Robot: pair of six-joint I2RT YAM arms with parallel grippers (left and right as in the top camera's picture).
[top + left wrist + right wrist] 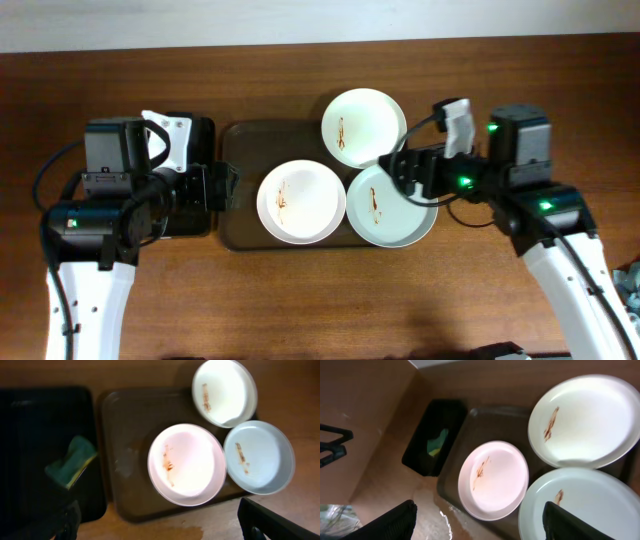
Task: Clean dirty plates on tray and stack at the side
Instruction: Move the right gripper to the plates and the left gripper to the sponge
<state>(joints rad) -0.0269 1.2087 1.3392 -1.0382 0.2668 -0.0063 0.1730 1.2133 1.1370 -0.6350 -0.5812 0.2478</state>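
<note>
We see three smeared white plates on the brown tray (240, 150), resting on the bench (300, 300): the middle plate (301, 202) central, the far plate (363, 127) at its back right corner, the right plate (390, 208) seemingly overhanging its right edge, while the left claw (228, 187) and right claw (403, 172) both gape empty.

You have the tray (245, 145) mid-frame | centre plate (301, 203) on it | upper plate (362, 128) over its top edge | right plate (390, 212) over its right edge | smaller tray (30, 425) left
</note>
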